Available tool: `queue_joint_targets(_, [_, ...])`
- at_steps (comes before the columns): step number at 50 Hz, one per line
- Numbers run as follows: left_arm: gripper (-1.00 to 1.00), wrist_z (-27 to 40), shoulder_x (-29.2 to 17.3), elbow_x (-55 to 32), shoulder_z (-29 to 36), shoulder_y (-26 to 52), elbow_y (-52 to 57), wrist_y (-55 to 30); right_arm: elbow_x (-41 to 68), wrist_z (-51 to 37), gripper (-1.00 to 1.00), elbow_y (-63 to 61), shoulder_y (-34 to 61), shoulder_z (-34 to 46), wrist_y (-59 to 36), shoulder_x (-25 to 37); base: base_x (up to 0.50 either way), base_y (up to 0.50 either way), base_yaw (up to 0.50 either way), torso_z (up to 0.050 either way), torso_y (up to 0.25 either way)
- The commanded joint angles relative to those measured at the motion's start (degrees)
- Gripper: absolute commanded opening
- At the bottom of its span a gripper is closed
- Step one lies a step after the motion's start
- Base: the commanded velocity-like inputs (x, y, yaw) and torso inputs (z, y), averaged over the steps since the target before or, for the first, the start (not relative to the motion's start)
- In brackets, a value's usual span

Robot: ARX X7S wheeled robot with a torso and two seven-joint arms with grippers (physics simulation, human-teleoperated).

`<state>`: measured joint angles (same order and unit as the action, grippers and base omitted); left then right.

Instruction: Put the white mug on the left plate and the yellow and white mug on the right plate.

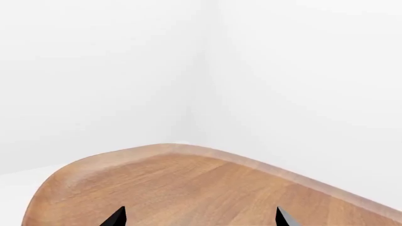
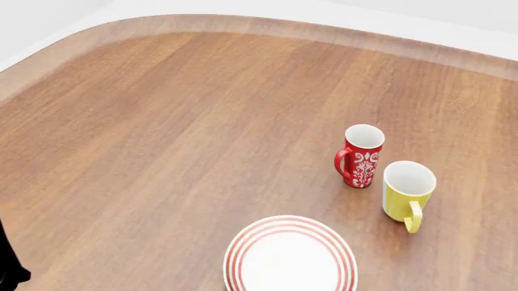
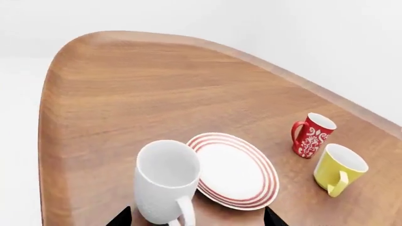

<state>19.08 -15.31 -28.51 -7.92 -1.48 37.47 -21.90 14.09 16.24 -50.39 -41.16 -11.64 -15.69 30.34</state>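
Note:
The white mug [image 3: 164,181] stands upright on the wooden table, its handle toward the right wrist camera, touching or just beside a red-ringed plate [image 3: 236,168]. My right gripper [image 3: 196,219] is open, and the mug shows between its two black fingertips. The yellow and white mug [image 3: 338,168] stands beyond the plate; it also shows in the head view [image 2: 407,193], with the plate [image 2: 290,257] in front of it. Only one plate shows; I cannot tell which. The white mug is out of the head view. My left gripper [image 1: 201,219] is open and empty above bare table.
A red mug with a white floral pattern [image 2: 360,156] stands close beside the yellow mug, and shows in the right wrist view too [image 3: 312,134]. The table's rounded edge [image 1: 188,149] runs ahead of the left gripper. A dark piece of my left arm [image 2: 8,267] shows at the head view's corner.

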Motion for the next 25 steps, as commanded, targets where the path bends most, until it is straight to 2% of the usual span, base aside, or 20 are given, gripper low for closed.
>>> queue_joint_targets(1, [1.00,0.39,-0.27,-0.27,-0.08,-0.33,0.36,0.21,4.63,4.14,1.00,2.22,7.07,0.42,-5.52,2.39,0.00,0.00,0.00,0.000,0.000])
queue_joint_targets(12, [1.00,0.46,-0.64,-0.33,-0.13,-0.74,0.40,0.68,10.31,5.13,1.00,6.64,19.77,3.63,-13.02,4.38,0.00,0.00,0.00,0.000,0.000])
queue_joint_targets(25, [1.00,0.77,-0.91,-0.87,-0.12,-0.98,0.73,0.75,9.71,7.04,1.00,13.16,26.05,9.27,-13.92,3.83,0.00,0.00,0.00,0.000,0.000])
